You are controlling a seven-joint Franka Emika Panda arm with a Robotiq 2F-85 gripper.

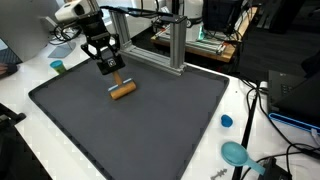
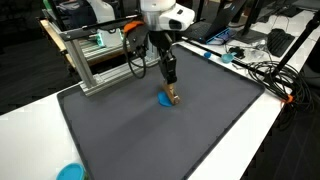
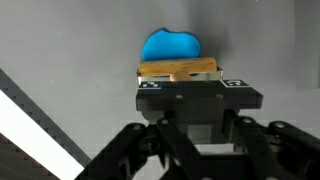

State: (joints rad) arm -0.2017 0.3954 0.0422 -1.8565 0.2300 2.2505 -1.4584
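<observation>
In the wrist view, the gripper (image 3: 178, 80) clenches a wooden roller (image 3: 178, 69). Its long axis runs nine to three, with a blue piece (image 3: 170, 46) at twelve.

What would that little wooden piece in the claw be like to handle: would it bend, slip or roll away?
In an exterior view the wooden piece looks rounded, so it might roll on the flat mat. It shows straight edges in the gripper, so it is probably stiff. Small bare wood: likely light, not slippery.
</observation>
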